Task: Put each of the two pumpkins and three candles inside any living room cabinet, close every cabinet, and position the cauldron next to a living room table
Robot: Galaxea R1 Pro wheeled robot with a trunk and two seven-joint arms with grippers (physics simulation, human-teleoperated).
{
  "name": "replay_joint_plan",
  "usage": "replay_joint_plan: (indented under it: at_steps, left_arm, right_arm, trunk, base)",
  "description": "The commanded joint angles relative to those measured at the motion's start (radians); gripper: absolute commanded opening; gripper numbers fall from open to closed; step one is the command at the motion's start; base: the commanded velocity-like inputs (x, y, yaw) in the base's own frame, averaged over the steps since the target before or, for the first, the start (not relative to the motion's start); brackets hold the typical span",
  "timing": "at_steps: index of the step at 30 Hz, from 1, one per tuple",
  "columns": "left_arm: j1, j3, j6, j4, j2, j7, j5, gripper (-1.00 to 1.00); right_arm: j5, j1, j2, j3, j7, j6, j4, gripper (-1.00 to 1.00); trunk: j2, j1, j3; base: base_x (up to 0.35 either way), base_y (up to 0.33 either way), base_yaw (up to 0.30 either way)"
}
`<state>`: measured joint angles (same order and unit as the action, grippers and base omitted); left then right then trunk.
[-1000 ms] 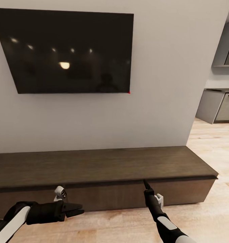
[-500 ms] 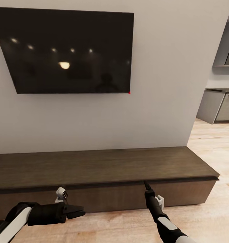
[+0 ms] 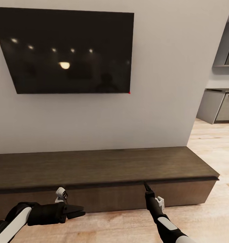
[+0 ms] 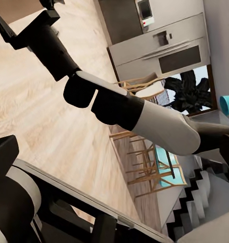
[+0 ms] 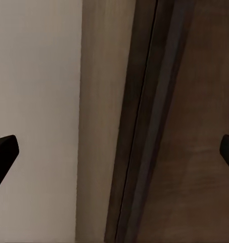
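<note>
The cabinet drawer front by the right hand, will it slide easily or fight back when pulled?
Probably stiff at first: the cabinet front sits flush, no handle visible. The right hand, open in its wrist view, points at the groove under the top; fingers may slip there. Likely heavy, since it's wide.

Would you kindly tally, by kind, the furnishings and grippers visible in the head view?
Wall television: 1
Dark-brown cabinet: 1
Grey kitchen units: 2
Grippers: 2, left gripper and right gripper
Total: 6
</note>
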<state>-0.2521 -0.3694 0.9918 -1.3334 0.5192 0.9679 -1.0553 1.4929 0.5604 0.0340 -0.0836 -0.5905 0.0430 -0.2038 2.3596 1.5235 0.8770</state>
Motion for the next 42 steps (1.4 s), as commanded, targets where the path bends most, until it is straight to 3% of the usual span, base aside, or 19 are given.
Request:
replay_joint_plan:
  at_steps: [1,5,9,17,24,29,42]
  left_arm:
    - [-0.001,-0.002,0.004,0.000,0.001,0.002,-0.004,1.00]
    - [-0.001,-0.002,0.004,0.000,0.000,0.002,-0.008,1.00]
    - [-0.001,-0.002,0.004,0.000,0.001,0.002,-0.045,1.00]
    - [-0.001,-0.003,0.004,0.000,0.001,0.002,-0.058,1.00]
    - [-0.001,-0.002,0.005,0.000,0.002,0.004,-0.063,1.00]
    - [-0.001,-0.003,0.004,0.001,0.006,0.004,-0.101,1.00]
    - [0.000,-0.003,0.004,0.000,0.006,0.003,-0.109,1.00]
  right_arm:
    - [0.008,0.001,0.000,-0.008,-0.003,0.005,0.001,1.00]
    - [0.008,0.001,0.000,-0.009,-0.002,0.005,0.001,1.00]
    - [0.007,0.001,0.000,-0.010,-0.002,0.005,0.001,1.00]
    - [0.007,0.001,0.000,-0.010,-0.002,0.005,0.000,1.00]
    - [0.005,0.001,0.000,-0.010,-0.002,0.005,0.000,1.00]
    - [0.003,0.001,0.000,-0.011,-0.002,0.005,0.000,1.00]
    - [0.003,0.001,0.000,-0.012,-0.002,0.005,0.000,1.00]
  trunk:
    - [0.000,0.000,0.001]
    - [0.028,0.015,0.014]
    - [0.056,0.030,0.026]
    - [0.112,0.061,0.051]
    - [0.112,0.061,0.051]
    - [0.112,0.061,0.051]
    - [0.112,0.061,0.051]
  base:
    - [0.000,0.000,0.000]
    - [0.000,0.000,0.000]
    - [0.000,0.000,0.000]
    - [0.000,0.000,0.000]
    - [0.000,0.000,0.000]
    - [0.000,0.000,0.000]
    - [0.094,0.014,0.000]
